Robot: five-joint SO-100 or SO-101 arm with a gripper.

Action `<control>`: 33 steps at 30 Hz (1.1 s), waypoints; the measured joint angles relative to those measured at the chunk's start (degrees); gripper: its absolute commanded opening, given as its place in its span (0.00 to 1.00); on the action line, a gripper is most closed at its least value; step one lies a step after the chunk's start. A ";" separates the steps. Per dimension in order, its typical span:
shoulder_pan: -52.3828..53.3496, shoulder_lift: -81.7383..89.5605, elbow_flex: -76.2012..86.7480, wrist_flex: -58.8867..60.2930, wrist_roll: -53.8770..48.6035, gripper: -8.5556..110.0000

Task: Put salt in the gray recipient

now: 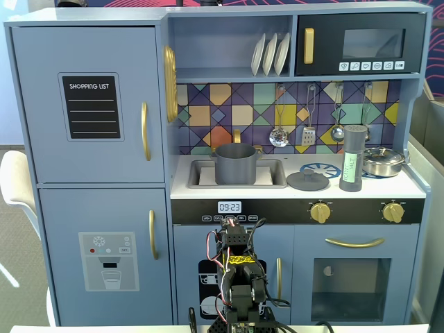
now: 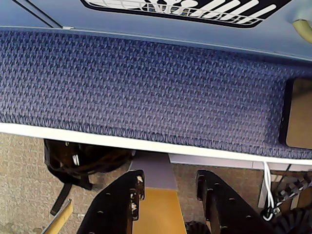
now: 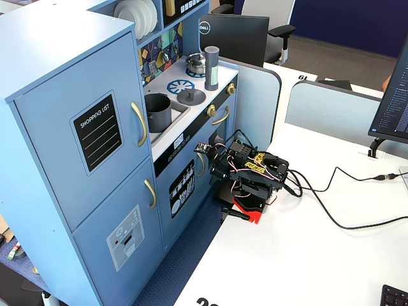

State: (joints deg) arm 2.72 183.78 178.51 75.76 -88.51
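Observation:
The salt shaker (image 1: 352, 159), a tall gray cylinder with a green label, stands upright on the toy kitchen's counter at the right, also in the other fixed view (image 3: 211, 67). The gray pot (image 1: 236, 164) sits open in the sink, also in the other fixed view (image 3: 157, 112). Its gray lid (image 1: 308, 180) lies flat on the counter between pot and shaker. My arm (image 3: 252, 175) is folded low on the white table, in front of the kitchen and well below the counter. My gripper (image 2: 169, 178) is open and empty, pointing down past the table edge.
A silver pot (image 1: 383, 161) sits on the right burner behind the shaker. Ladles and a spatula (image 1: 309, 132) hang above the counter. Cables (image 3: 344, 210) run across the white table. A blue woven strip (image 2: 146, 87) and a black bag (image 2: 83, 161) lie below the gripper.

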 measured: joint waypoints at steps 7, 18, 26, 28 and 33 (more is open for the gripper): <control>0.26 0.00 0.00 0.00 0.00 0.07; 1.67 0.00 -0.70 -1.14 0.00 0.07; 12.74 0.00 -13.97 3.25 -3.87 0.07; 17.93 0.00 -17.31 2.64 -4.57 0.07; 31.55 -5.36 -27.60 0.53 -6.33 0.07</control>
State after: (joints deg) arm 34.28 178.42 150.91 76.29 -94.83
